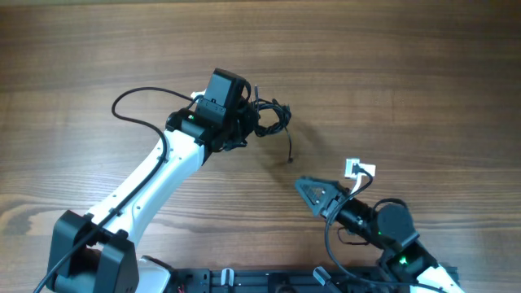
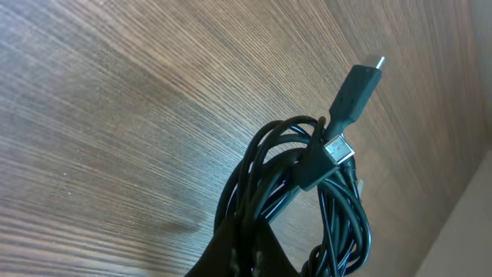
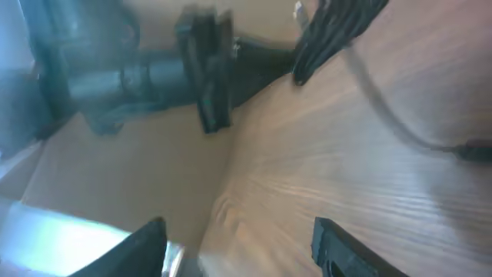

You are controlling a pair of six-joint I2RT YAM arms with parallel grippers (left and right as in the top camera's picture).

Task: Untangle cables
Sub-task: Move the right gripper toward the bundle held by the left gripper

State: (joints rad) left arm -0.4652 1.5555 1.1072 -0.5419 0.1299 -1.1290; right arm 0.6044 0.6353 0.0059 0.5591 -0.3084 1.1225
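Black wire in one tight clump: that is how the cables (image 1: pixel 273 120) look, just above the middle of the overhead view. By my reckoning the untangling is barely started.

The left gripper (image 1: pixel 249 122) is pushed into the left side of the clump. In its own camera the loops run straight down into the dark fingers at the bottom edge. It looks clamped on the bundle, though the fingertips themselves are hidden.

One plug end (image 2: pixel 355 86) pokes free toward the upper right of that view. A second, silver-tipped plug (image 2: pixel 338 148) is caught among the loops just below it. In the overhead view a single loose strand (image 1: pixel 291 146) trails down from the clump's lower right above the wooden table (image 1: pixel 407 65).

The right gripper (image 1: pixel 313 194) is in the lower right, well apart from the clump. Its fingers are partly open with nothing between them.

Nearly everything is left to do, since each wire must come out of the knot and lie on its own. The trailing strand and the free plug look to me like the easiest places to begin.
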